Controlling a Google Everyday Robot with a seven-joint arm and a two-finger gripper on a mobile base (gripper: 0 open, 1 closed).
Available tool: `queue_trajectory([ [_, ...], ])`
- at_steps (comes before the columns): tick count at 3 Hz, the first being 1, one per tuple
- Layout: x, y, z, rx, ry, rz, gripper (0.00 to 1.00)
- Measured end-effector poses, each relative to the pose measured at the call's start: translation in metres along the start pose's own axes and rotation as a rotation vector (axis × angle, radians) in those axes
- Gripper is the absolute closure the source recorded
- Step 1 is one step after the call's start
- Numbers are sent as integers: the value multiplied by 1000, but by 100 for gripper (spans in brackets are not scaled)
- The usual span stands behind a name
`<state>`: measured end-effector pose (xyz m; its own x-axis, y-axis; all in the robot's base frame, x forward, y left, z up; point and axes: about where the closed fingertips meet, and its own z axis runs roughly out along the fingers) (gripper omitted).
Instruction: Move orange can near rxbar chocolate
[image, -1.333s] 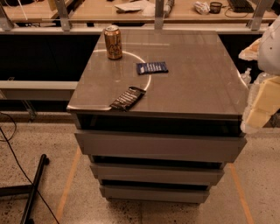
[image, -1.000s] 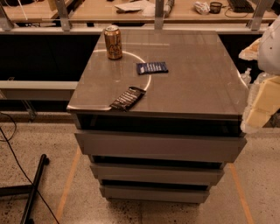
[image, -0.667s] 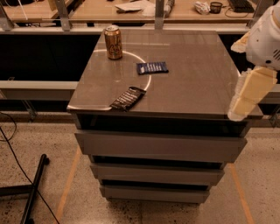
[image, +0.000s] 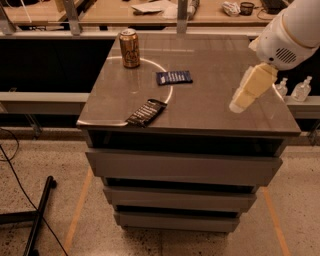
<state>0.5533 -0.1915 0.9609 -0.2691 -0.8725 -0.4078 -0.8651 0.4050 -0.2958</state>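
The orange can (image: 129, 48) stands upright at the far left corner of the grey cabinet top (image: 215, 100). The rxbar chocolate (image: 146, 112), a flat black wrapper, lies near the front left edge, well apart from the can. My gripper (image: 235, 106) hangs at the end of the white arm over the right side of the top, pointing down and left, far from both the can and the bar. It holds nothing that I can see.
A blue bar wrapper (image: 174, 77) with white text lies between the can and the middle of the top. Drawers run below the top. A wooden counter (image: 150, 12) with clutter stands behind. Two small bottles (image: 301, 90) sit at the right. A black stand leg (image: 40, 212) lies on the floor at left.
My arm has swung in from the right edge of the view, leftward and up, so the gripper is now over the right part of the cabinet top. The can and bars have not moved.
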Motion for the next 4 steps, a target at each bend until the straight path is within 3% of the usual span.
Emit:
queue_trajectory([
  [1, -5, -7, 3, 25, -20, 1, 0],
  [3, -8, -7, 5, 23, -41, 2, 0],
  [4, -45, -22, 28, 19, -148, -28, 0],
])
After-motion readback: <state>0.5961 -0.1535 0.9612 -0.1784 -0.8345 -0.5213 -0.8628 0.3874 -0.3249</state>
